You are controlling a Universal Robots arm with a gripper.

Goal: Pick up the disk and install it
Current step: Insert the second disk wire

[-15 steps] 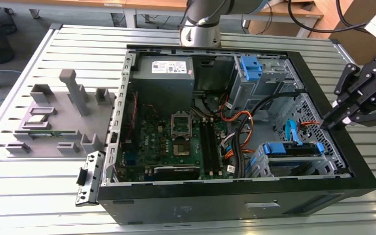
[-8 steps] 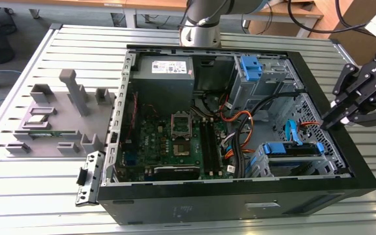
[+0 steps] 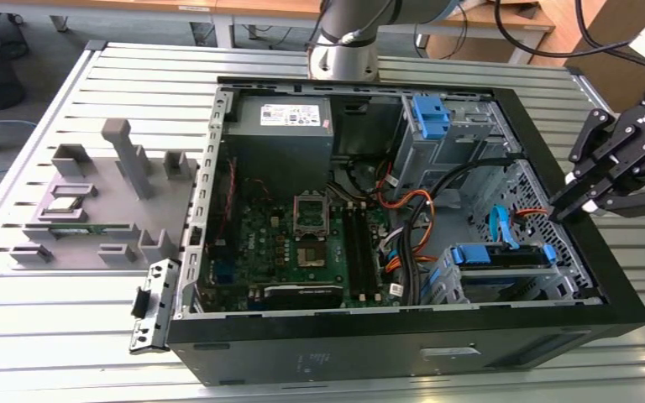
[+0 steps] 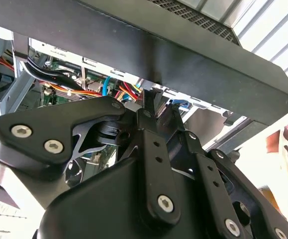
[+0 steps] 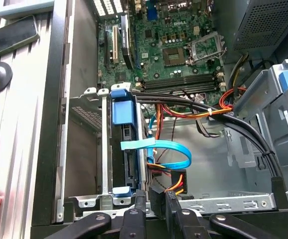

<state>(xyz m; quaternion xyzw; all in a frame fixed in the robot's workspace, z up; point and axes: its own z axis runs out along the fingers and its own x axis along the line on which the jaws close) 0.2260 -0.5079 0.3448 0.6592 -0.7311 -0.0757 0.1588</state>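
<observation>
Exterior view looks down from above; both wrist views near computer case (image 3: 412, 336).

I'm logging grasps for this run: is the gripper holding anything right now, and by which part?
Nothing is held. The gripper is at the edge of the computer case with its fingertips close together and nothing between them; the disk sits in its bay.

We identify a robotics lab: an open black desktop computer case (image 3: 412, 336) lies on a slotted aluminium bench (image 3: 65, 327) beside grey 3D-printed plastic fixtures (image 3: 98, 197), with wooden desks (image 3: 255, 8) behind.
</observation>
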